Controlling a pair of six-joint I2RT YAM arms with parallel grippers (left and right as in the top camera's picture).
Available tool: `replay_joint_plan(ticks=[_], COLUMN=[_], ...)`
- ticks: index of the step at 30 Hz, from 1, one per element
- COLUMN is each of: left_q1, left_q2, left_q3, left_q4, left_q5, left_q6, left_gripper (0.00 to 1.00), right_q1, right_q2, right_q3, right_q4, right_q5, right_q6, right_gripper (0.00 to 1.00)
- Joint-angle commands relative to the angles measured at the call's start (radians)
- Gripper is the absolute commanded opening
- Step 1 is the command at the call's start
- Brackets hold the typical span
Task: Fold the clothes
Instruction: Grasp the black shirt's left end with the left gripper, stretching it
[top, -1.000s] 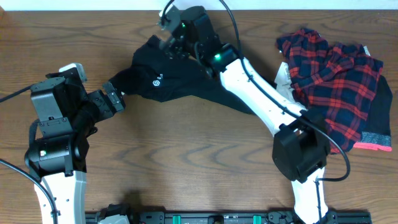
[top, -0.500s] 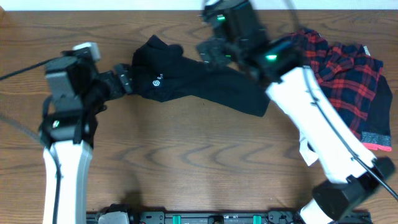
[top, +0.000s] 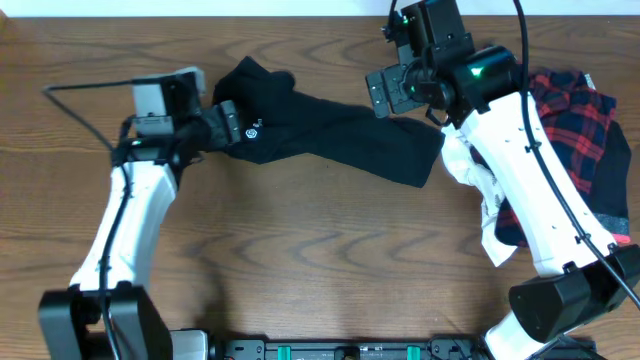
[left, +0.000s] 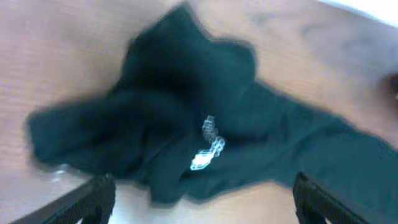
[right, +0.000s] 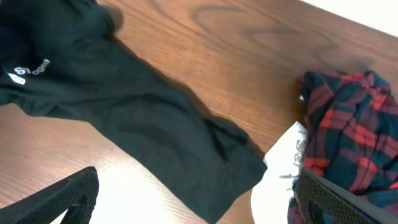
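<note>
Black garment (top: 330, 135): lies crumpled and unfolded on surface (top: 300, 250), rear centre.
Left tool (top: 228, 122): released, over the logo end, probably to pinch an edge.
Right tool (top: 383, 92): released, above the opposite end.
Plaid pile (top: 575, 120): far right.

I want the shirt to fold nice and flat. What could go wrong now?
1. The black garment is bunched up at its left end, right by the open left gripper. A grab there might catch several layers, and the fold could come out crooked.
2. Its right end lies next to the white cloth and near the plaid shirt. The open right gripper might pinch or drag those along too.
</note>
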Motion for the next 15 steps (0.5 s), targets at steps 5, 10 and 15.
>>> replay_joint_plan(ticks=[5, 10, 15], left_q1=[-0.071, -0.084, -0.084], left_q2=[0.053, 0.116, 0.183], left_q3=[0.019, 0.019, 0.019], left_q4=[0.278, 0.375, 0.397], left_q5=[0.005, 0.006, 0.006], left_q6=[0.02, 0.019, 0.019], left_gripper=[0.91, 0.91, 0.91], right_q1=[-0.009, -0.014, -0.045], right_q2=[0.021, 0.072, 0.162], right_q3=[-0.013, -0.014, -0.014], right_q4=[-0.07, -0.063, -0.047], right_q5=[-0.099, -0.08, -0.05], right_q6=[0.023, 0.019, 0.094], right_gripper=[0.99, 0.99, 0.99])
